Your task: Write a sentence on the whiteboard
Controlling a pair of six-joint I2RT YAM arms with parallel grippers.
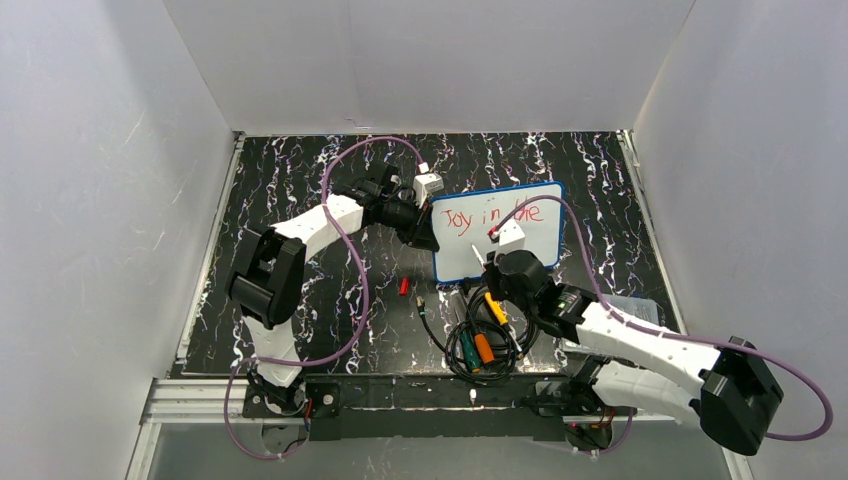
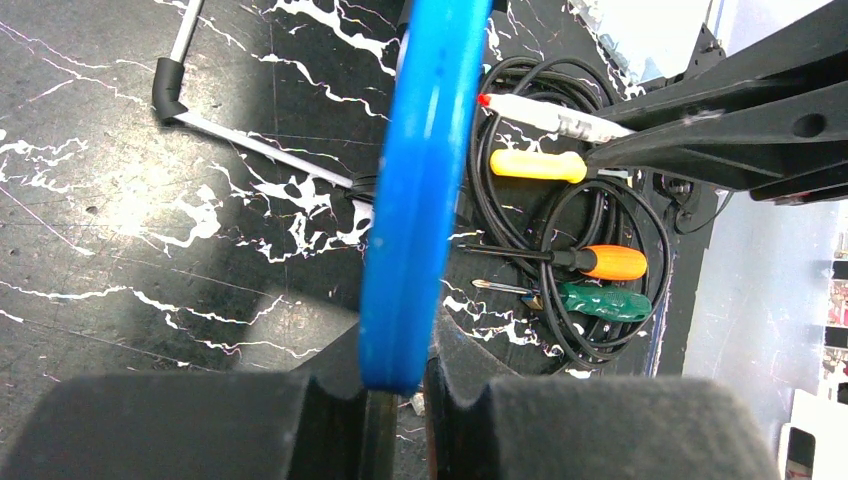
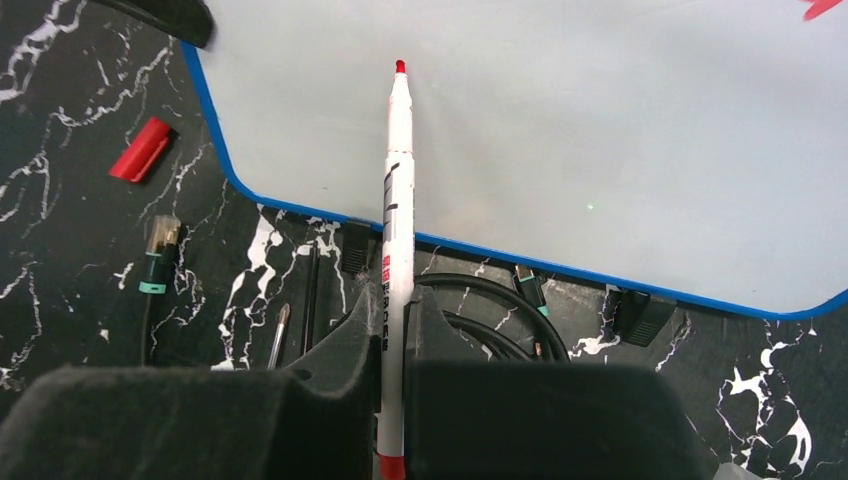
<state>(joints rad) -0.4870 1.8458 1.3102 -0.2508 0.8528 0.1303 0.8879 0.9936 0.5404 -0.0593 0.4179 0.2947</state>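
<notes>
The whiteboard (image 1: 530,250), white with a blue rim, stands tilted on the dark marbled table. Red lettering, the sentence (image 1: 495,213), runs along its upper part. My left gripper (image 1: 428,238) is shut on the board's left edge; in the left wrist view the blue rim (image 2: 415,180) sits pinched between the jaws of the left gripper (image 2: 395,375). My right gripper (image 3: 395,320) is shut on a white marker (image 3: 397,200). Its red tip hangs over the blank lower left of the whiteboard (image 3: 600,130). Whether the tip touches the board is unclear.
The marker's red cap (image 3: 142,150) lies left of the board's near corner. A coil of black cable (image 1: 480,340) with orange (image 2: 612,262), green (image 2: 605,302) and yellow (image 2: 535,165) screwdrivers lies near the board's front edge. A leg of the whiteboard's stand rests on the table.
</notes>
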